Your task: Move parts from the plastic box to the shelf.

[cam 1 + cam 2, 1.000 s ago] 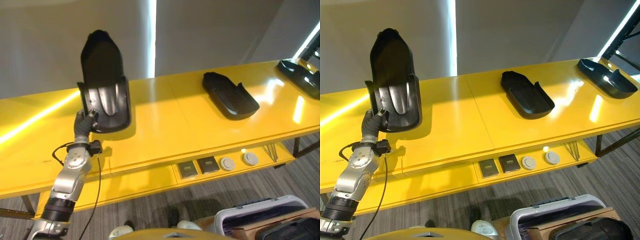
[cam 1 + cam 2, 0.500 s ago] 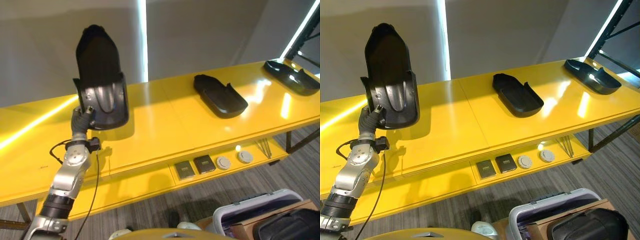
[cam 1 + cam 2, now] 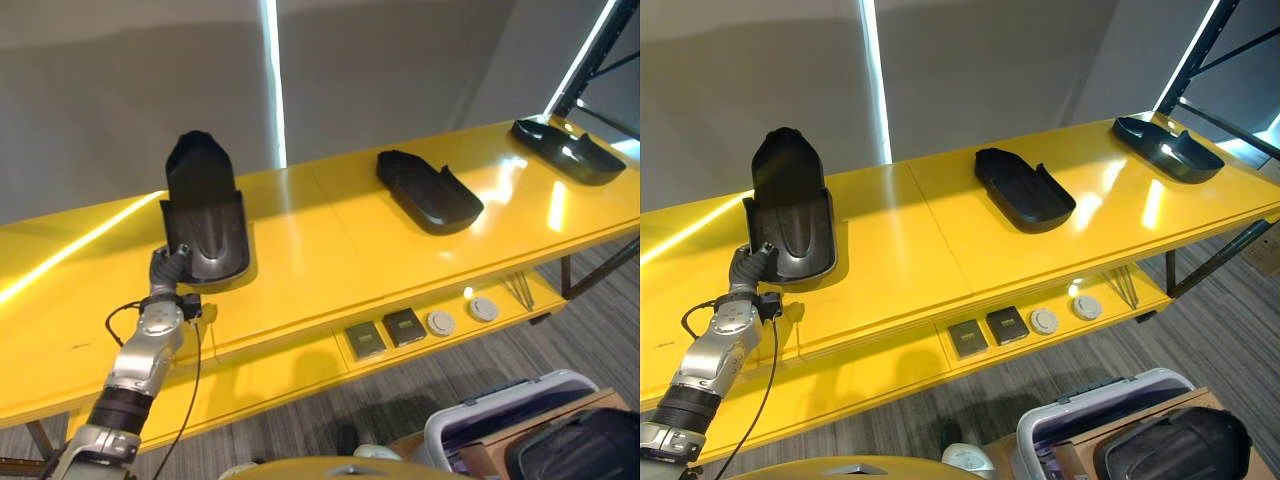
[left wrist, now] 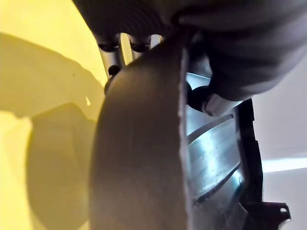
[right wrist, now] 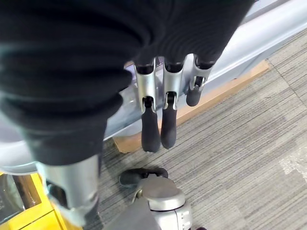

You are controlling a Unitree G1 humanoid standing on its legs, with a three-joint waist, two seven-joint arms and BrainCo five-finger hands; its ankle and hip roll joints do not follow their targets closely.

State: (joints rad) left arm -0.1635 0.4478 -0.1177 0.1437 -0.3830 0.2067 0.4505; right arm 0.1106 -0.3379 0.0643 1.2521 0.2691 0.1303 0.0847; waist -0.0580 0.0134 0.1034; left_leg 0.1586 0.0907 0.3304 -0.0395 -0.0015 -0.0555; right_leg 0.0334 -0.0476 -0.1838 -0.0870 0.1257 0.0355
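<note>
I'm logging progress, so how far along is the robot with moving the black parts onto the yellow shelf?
Two black parts already lie on the yellow shelf: the middle part and the far right part. The left hand grips a third part, low over the shelf, apparently not yet released. The right hand hangs relaxed, holding nothing. At least one dark part remains in the plastic box.

Plastic box (image 3: 1095, 425) cut off by edge (contents unclear).
</note>
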